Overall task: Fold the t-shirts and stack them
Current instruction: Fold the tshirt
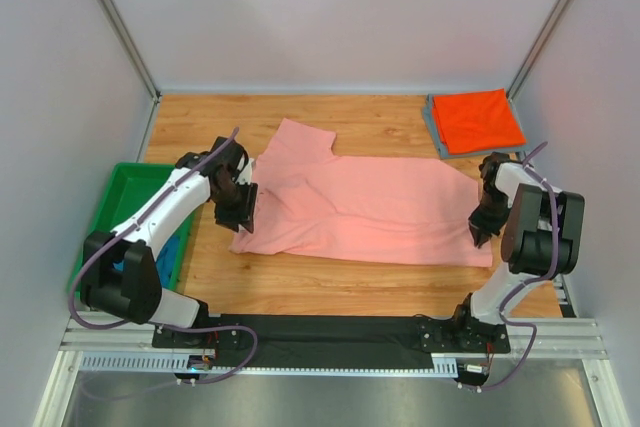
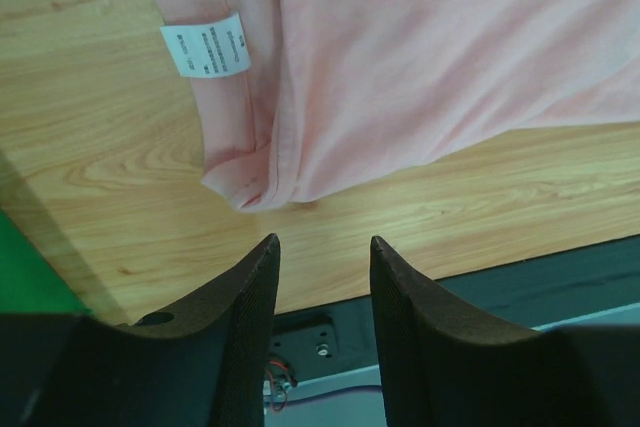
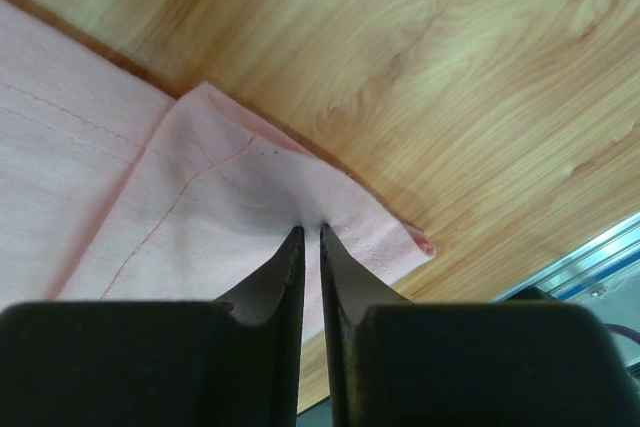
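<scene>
The salmon-pink t-shirt (image 1: pixel 370 212) lies spread across the wooden table. My left gripper (image 1: pixel 241 217) is open and empty, just off the shirt's near left corner (image 2: pixel 250 192), whose white label (image 2: pixel 205 44) shows; its fingertips (image 2: pixel 322 240) hover over bare wood. My right gripper (image 1: pixel 480 232) is shut on the shirt's right corner, with the cloth (image 3: pixel 150 197) pinched between its fingertips (image 3: pixel 310 229). The folded orange-red t-shirt (image 1: pixel 477 119) lies on the grey one (image 1: pixel 432 123) at the back right. A bit of the teal-blue t-shirt (image 1: pixel 178 243) shows in the bin under the left arm.
The green plastic bin (image 1: pixel 120 197) stands at the table's left edge beside the left arm. Grey walls enclose the table on three sides. A black base strip (image 1: pixel 340 332) runs along the near edge.
</scene>
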